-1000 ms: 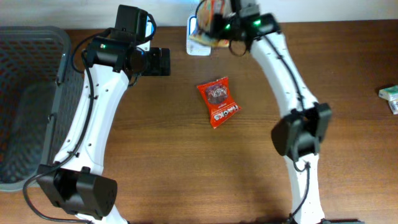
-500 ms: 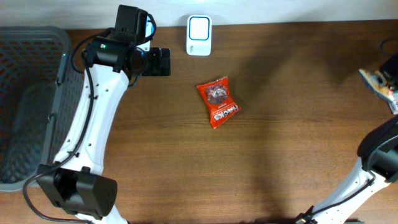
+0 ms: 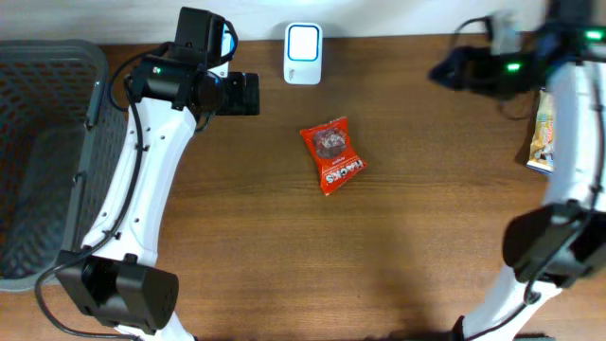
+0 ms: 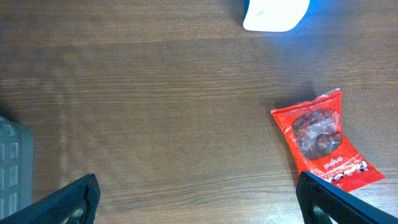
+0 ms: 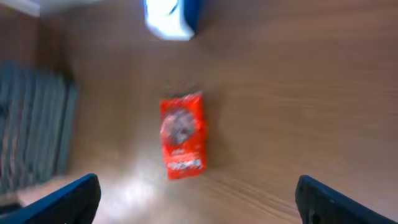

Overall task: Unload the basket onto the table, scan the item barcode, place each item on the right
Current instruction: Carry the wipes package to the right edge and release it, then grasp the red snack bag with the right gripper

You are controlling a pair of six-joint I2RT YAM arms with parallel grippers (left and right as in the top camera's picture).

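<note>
A red snack packet point(image 3: 332, 154) lies flat mid-table, also seen in the left wrist view point(image 4: 323, 140) and, blurred, in the right wrist view point(image 5: 182, 135). The white barcode scanner point(image 3: 303, 41) stands at the back edge behind it. A yellow-orange snack packet point(image 3: 542, 133) lies at the table's right edge, beside the right arm. My left gripper point(image 3: 252, 95) hovers left of the scanner, open and empty point(image 4: 199, 208). My right gripper point(image 3: 439, 73) is up at the back right, pointing left, open with nothing between its fingers point(image 5: 199, 205).
A dark grey mesh basket point(image 3: 38, 152) fills the table's left side; its corner shows in the left wrist view point(image 4: 11, 165). Bare brown wood point(image 3: 379, 265) spans the front half of the table.
The right arm carried the yellow-orange packet from over the scanner to the right edge, let it go, and has swung back left with open jaws. The left arm has not moved.
</note>
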